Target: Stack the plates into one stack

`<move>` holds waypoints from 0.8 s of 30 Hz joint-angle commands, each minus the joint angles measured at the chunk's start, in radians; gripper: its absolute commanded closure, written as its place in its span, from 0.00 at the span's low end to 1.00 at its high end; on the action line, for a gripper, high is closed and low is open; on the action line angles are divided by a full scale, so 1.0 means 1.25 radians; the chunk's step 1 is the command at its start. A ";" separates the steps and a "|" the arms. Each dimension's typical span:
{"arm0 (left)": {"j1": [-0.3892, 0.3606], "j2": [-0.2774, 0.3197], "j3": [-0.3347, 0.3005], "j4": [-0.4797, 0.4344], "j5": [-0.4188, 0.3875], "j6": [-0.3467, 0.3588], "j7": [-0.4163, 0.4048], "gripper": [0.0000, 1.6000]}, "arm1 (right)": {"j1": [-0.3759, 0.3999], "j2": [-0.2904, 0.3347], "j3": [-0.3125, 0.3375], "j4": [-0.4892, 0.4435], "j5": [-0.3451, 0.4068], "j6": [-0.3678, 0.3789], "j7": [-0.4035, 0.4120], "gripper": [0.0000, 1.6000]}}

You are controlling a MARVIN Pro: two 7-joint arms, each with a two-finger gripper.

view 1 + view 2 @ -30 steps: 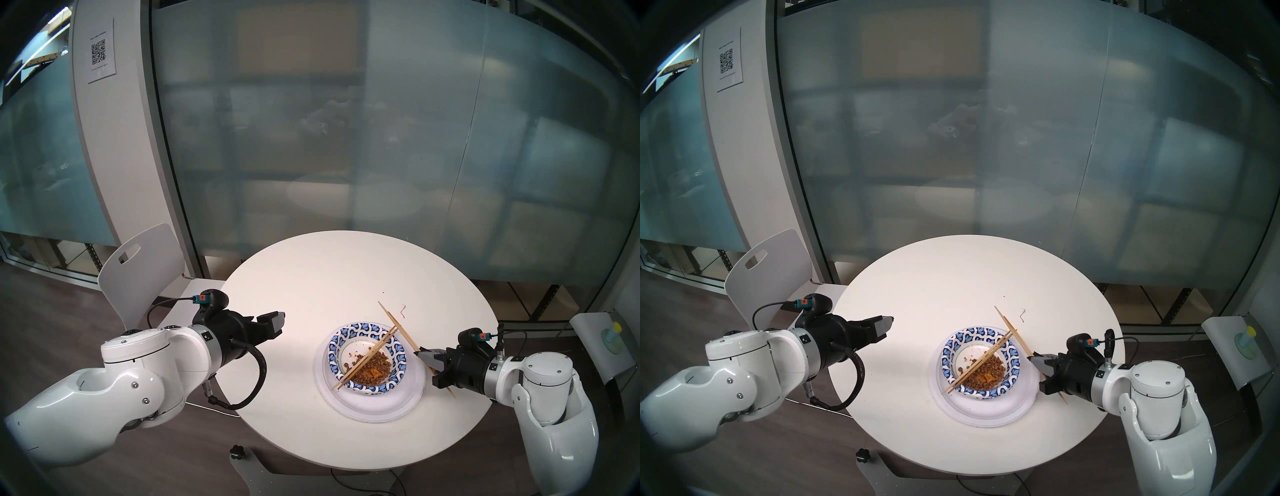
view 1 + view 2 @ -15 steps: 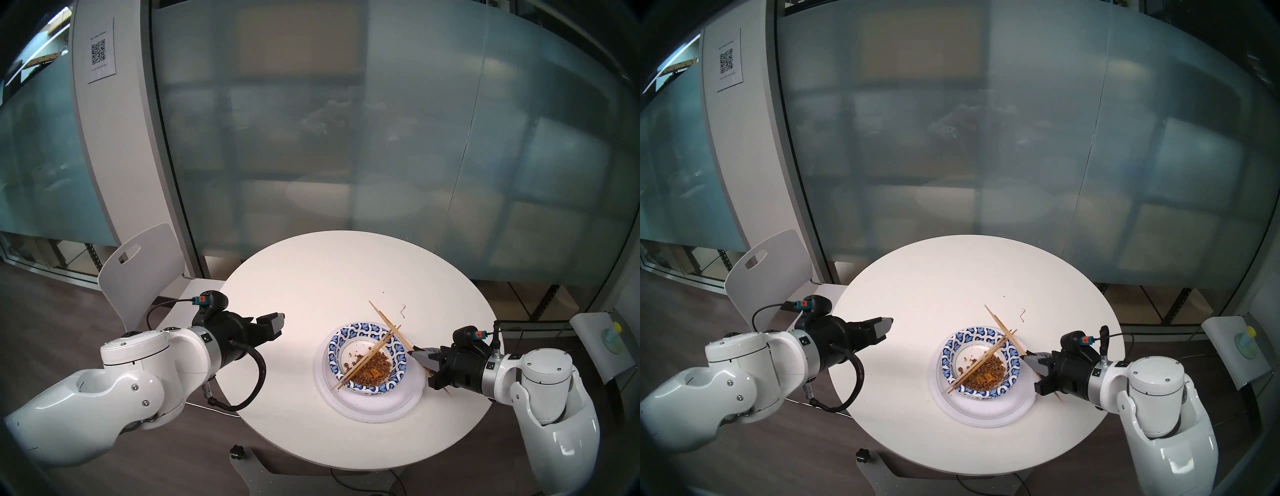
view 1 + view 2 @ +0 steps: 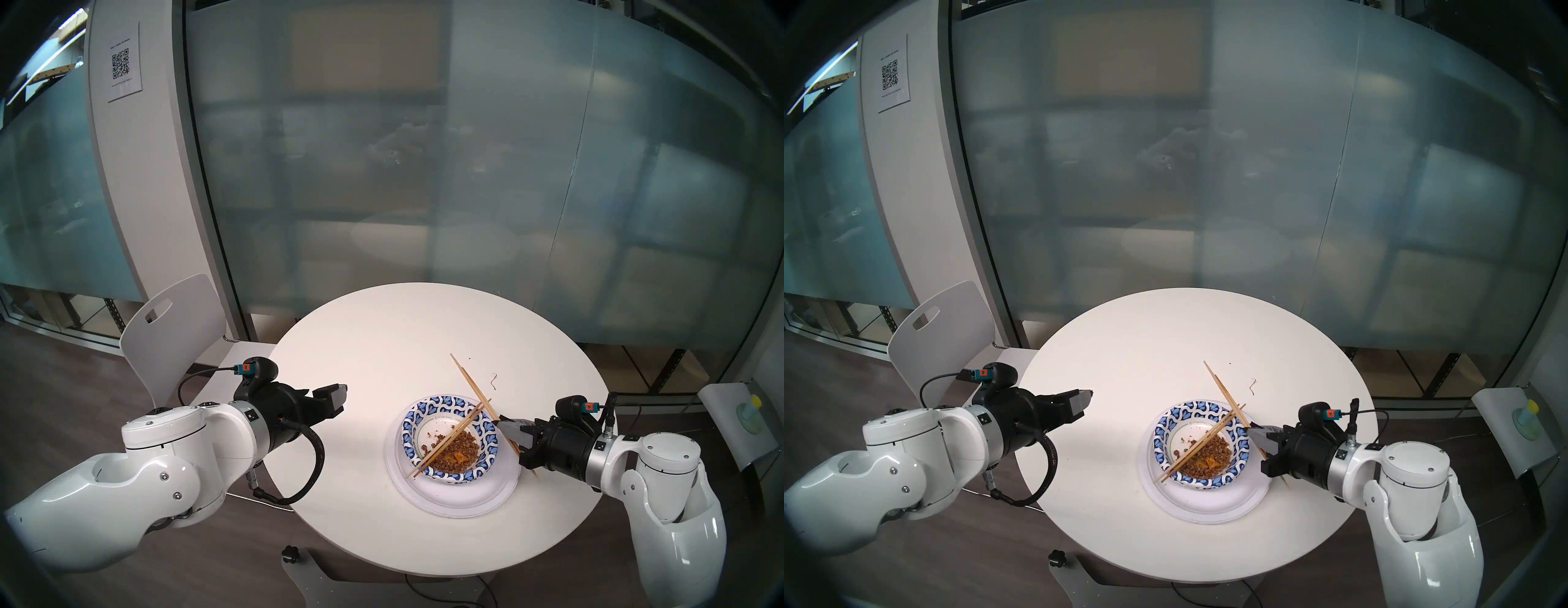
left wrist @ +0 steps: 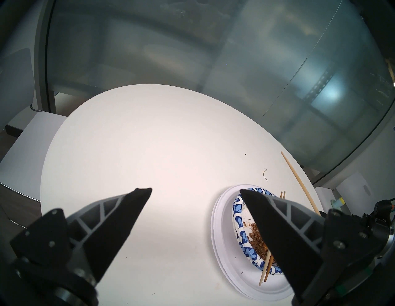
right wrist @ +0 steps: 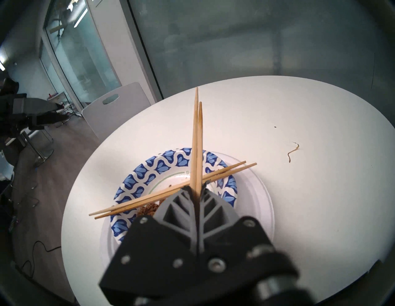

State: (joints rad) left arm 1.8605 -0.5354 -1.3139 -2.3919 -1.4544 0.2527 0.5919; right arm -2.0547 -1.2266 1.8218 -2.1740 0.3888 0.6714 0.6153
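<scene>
Sitting near the front edge of the round white table [image 3: 382,331], the stack [image 3: 452,467] of white paper plates lies flat under a blue-patterned bowl [image 3: 449,439], crossed diagonally by thin wooden chopsticks [image 3: 445,441]. Another chopstick pair [image 5: 197,139], pointing mostly forward, is clamped in the right gripper [image 5: 195,189]. Left gripper [image 4: 195,190] jaws are spread wide, nothing held.

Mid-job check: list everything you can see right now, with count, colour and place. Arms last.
Round table: one, white, centre.
Large plain paper plates: white, stacked on the table; count unclear.
Blue-and-white patterned paper dish: at least one, atop the white plates, holding brown food scraps.
Wooden chopsticks lying across the dish: two, tan.
Wooden chopsticks held in the air: two, tan.
Chairs: two, white, one far left and one far right.
Left gripper: open, empty.
Right gripper: shut on the held chopsticks.
</scene>
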 commanded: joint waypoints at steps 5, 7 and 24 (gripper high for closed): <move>0.020 0.018 -0.030 -0.008 -0.010 -0.012 -0.024 0.00 | -0.018 -0.037 -0.027 -0.047 0.017 0.019 -0.013 1.00; 0.024 0.021 -0.035 -0.007 -0.012 -0.014 -0.028 0.00 | -0.020 -0.041 -0.026 -0.048 0.019 0.016 -0.015 1.00; 0.043 0.035 -0.055 -0.008 -0.016 -0.021 -0.036 0.00 | 0.057 0.048 -0.091 0.015 -0.065 0.060 -0.018 1.00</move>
State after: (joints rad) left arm 1.9159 -0.4966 -1.3662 -2.3898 -1.4802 0.2355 0.5492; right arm -2.0631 -1.2110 1.7354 -2.1839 0.3340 0.7372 0.5918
